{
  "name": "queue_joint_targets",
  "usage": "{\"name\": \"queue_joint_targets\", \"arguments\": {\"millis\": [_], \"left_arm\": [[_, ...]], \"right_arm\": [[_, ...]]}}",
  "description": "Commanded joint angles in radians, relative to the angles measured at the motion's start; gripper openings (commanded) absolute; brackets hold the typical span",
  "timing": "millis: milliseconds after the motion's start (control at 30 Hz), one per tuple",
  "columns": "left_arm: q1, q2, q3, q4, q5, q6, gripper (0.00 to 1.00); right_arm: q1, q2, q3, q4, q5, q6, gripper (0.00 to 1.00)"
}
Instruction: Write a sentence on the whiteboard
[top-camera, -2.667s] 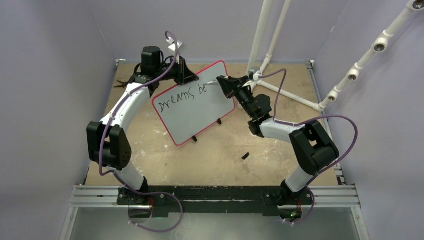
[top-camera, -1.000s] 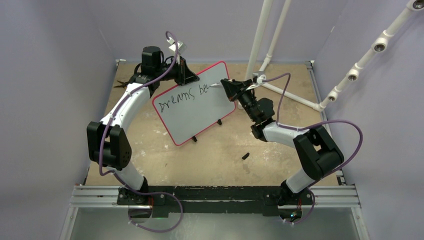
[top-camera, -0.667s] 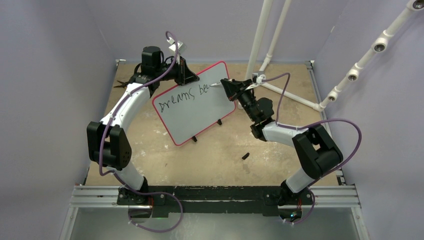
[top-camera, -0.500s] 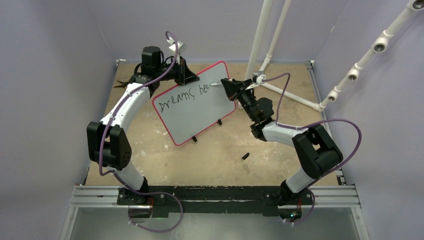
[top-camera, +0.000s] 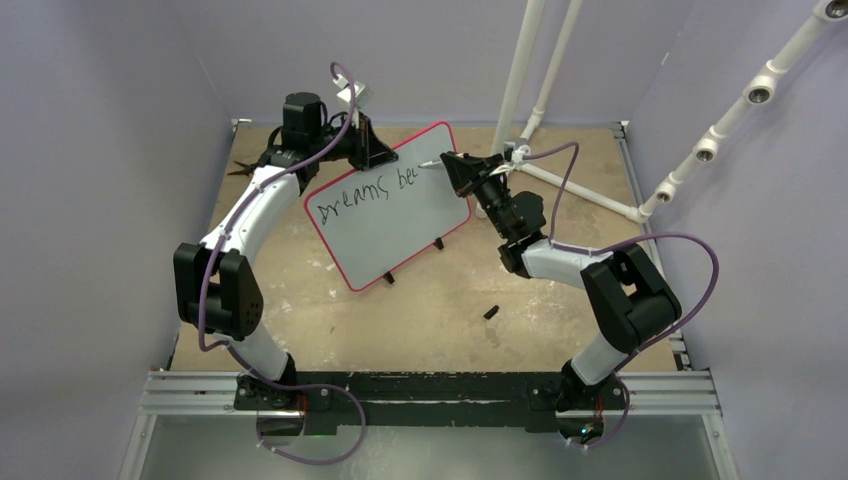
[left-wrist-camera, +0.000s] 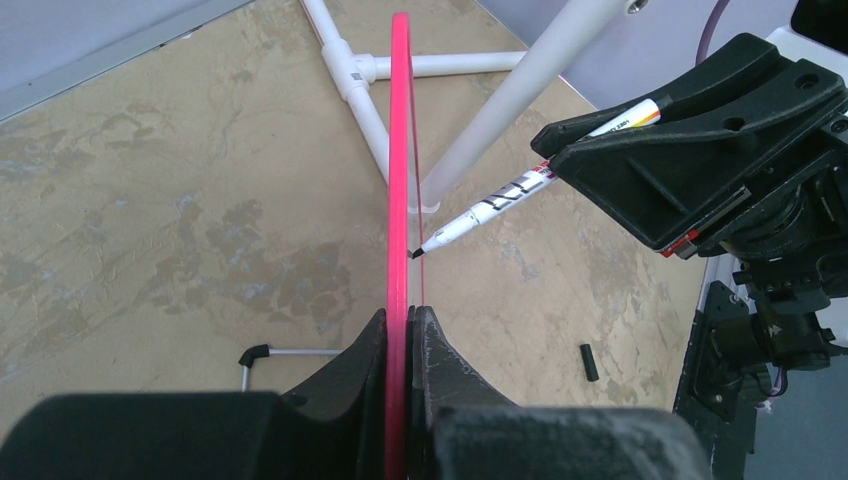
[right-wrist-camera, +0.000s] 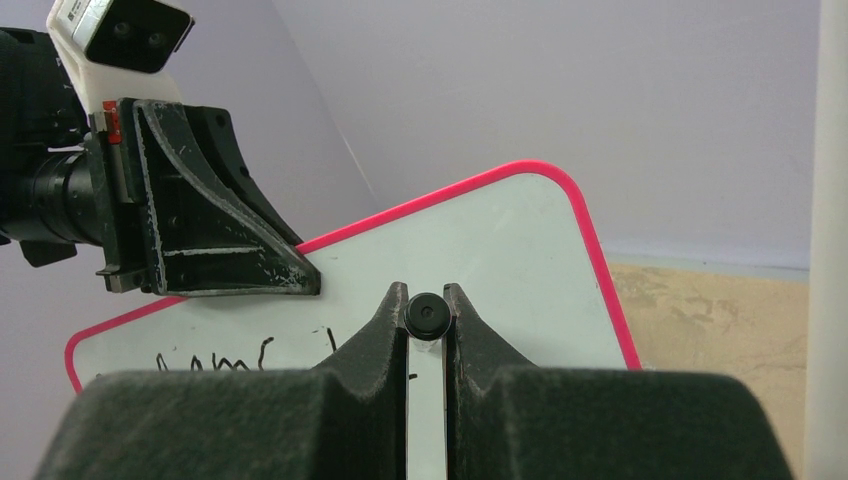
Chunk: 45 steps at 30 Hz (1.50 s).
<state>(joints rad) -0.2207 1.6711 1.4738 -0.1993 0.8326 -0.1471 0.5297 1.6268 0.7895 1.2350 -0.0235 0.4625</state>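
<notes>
The whiteboard (top-camera: 395, 230), white with a pink rim, stands tilted at the middle of the table. My left gripper (top-camera: 372, 150) is shut on its top edge; the left wrist view shows the rim (left-wrist-camera: 400, 150) edge-on, clamped where the left gripper (left-wrist-camera: 400, 312) closes. The sentence (top-camera: 365, 193) reads roughly "Dreams be" plus a stroke. My right gripper (top-camera: 455, 168) is shut on a white marker (top-camera: 432, 164). The marker (left-wrist-camera: 500, 200) has its black tip at the board's face. In the right wrist view the marker's black end (right-wrist-camera: 427, 316) sits pinched in the right gripper (right-wrist-camera: 427, 292), with the whiteboard (right-wrist-camera: 500, 240) behind it.
A white pipe frame (top-camera: 575, 188) stands at the back right, close behind the right gripper. The marker's black cap (top-camera: 492, 312) lies on the tan table in front of the right arm. A small black object (top-camera: 243, 168) lies at the back left. Purple walls enclose the table.
The writing has grown by a stroke after "be". My right gripper with the marker has shifted slightly toward the board's upper right. The left arm and the board have not moved.
</notes>
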Motion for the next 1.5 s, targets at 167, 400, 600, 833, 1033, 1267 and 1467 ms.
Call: {"name": "queue_joint_targets", "arguments": {"millis": [167, 400, 600, 833, 1033, 1267, 1467], "left_arm": [[-0.003, 0.022, -0.035, -0.077, 0.048, -0.007, 0.00], [-0.003, 0.024, -0.036, -0.076, 0.047, -0.008, 0.00], [-0.003, 0.026, -0.035, -0.077, 0.048, -0.008, 0.00], [-0.003, 0.026, -0.035, -0.077, 0.046, -0.008, 0.00], [-0.003, 0.026, -0.035, -0.077, 0.048, -0.008, 0.00], [-0.003, 0.024, -0.035, -0.076, 0.049, -0.008, 0.00], [-0.003, 0.024, -0.035, -0.075, 0.049, -0.010, 0.00]], "right_arm": [[-0.001, 0.008, 0.025, 0.013, -0.046, -0.038, 0.00], [0.000, 0.008, -0.014, -0.006, -0.072, -0.036, 0.00], [0.000, -0.004, -0.034, -0.028, -0.023, -0.044, 0.00], [-0.001, -0.019, -0.028, -0.045, 0.020, -0.042, 0.00], [-0.001, -0.025, -0.003, -0.036, 0.036, -0.050, 0.00], [-0.001, -0.038, 0.007, -0.034, 0.049, -0.054, 0.00], [-0.001, -0.046, 0.011, -0.027, 0.056, -0.054, 0.00]]}}
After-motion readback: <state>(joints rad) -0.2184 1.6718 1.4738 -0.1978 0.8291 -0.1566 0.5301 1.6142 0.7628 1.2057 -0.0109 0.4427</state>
